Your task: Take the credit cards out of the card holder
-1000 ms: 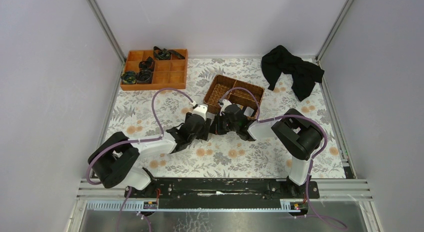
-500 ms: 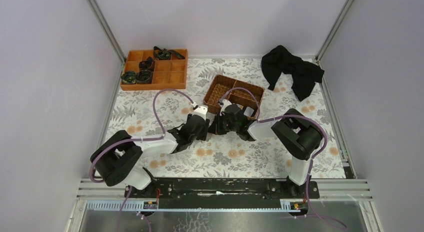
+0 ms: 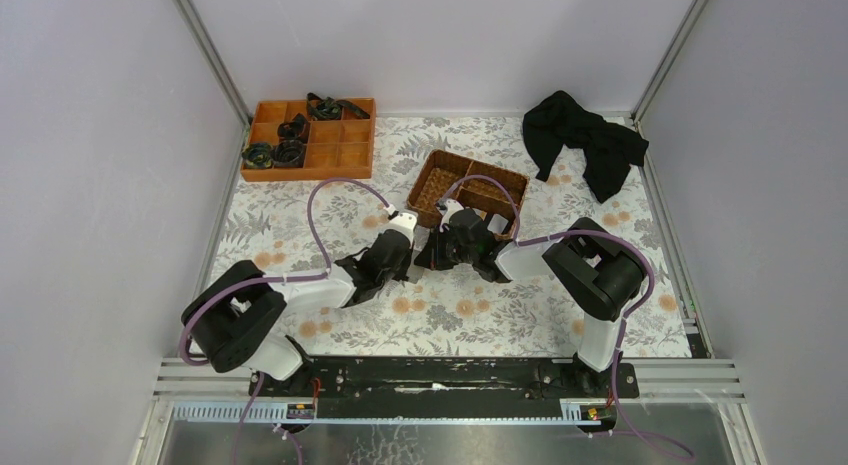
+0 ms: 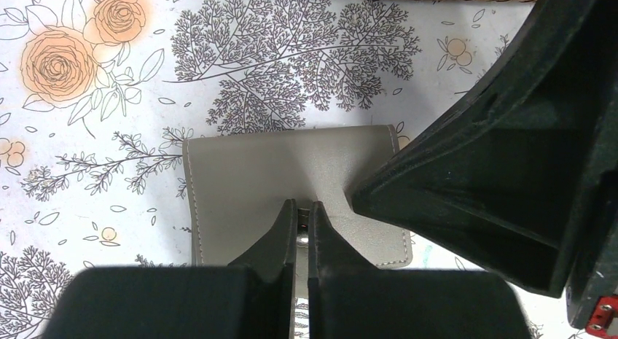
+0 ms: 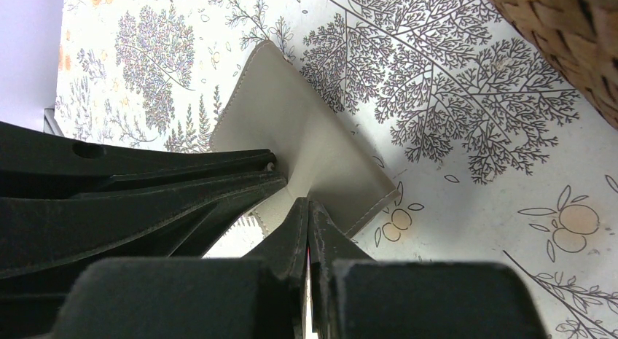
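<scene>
Far L, the orange tray (image 3: 352,145) held dark bits (image 3: 290,151) in several compartments. L gripper (image 4: 302,208) was pinched shut on the card holder (image 4: 248,178), a grey-beige stitched wallet on the floral mat (image 3: 450,315) just short of the wicker basket (image 3: 426,181); R gripper (image 5: 307,205) clamped it too. Only R wrist cam showed its panel tented up; overhead, both grippers hid it.

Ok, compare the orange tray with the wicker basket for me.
The orange tray is smooth and split into many small compartments; the wicker basket is brown and woven, with fewer, larger ones. The tray sits squarely at the far left, while the basket lies turned at an angle near the middle. Dark items lie in several of the tray's compartments; the basket's uncovered part shows none that I can tell. Both are shallow, rectangular and divided.
</scene>
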You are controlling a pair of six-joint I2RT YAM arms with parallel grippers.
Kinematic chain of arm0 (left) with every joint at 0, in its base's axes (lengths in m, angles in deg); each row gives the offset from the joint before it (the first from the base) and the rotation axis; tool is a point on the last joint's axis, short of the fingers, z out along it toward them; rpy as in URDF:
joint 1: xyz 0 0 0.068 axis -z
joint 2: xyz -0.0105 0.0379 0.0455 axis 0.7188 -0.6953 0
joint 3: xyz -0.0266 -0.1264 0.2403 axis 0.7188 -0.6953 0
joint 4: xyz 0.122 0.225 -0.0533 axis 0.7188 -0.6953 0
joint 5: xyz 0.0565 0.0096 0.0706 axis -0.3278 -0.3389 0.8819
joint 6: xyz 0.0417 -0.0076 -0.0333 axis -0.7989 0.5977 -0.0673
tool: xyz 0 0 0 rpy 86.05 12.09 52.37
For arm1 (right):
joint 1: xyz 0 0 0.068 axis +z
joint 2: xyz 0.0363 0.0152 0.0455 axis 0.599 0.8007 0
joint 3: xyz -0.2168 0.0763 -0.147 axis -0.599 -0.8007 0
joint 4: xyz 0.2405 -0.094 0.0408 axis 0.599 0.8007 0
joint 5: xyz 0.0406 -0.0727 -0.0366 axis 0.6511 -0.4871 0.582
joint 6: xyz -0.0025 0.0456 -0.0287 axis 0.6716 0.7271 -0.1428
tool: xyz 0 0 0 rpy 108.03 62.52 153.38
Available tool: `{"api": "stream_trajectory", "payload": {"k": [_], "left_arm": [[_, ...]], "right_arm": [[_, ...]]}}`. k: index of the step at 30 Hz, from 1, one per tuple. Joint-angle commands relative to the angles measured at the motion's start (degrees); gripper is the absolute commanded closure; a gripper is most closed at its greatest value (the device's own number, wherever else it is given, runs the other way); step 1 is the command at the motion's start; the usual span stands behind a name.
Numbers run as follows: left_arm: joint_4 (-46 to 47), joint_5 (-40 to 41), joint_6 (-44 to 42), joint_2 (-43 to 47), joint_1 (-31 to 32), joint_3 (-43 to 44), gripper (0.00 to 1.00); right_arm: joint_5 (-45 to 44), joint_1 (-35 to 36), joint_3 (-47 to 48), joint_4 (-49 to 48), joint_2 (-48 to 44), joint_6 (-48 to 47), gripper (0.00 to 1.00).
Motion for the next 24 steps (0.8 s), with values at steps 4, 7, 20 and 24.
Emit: {"api": "stream_trajectory", "payload": {"k": [4,7,20,24], "left_arm": [[-5.66,-5.6,0.07,-2.72,0.25,-0.84,1.0],[-4.63,-5.3,1.21,-1.37,0.14,-1.58,1.0],[-4.92,-4.89,5.41,9.3,-5.35,-2.94,1.0],[-5.24,-4.7,6.29,11.54,-7.16,-4.08,1.0]], "right_arm": [[-5.37,-0.88,-3.6,17.09,5.38,-3.28,1.0],[-5.4,-0.88,-3.59,17.1,5.64,-3.19,1.0],[-5.4,-0.86,-3.51,17.09,5.84,-2.83,1.0],[-5.37,-0.89,-3.3,17.2,6.28,-2.63,1.0]]}}
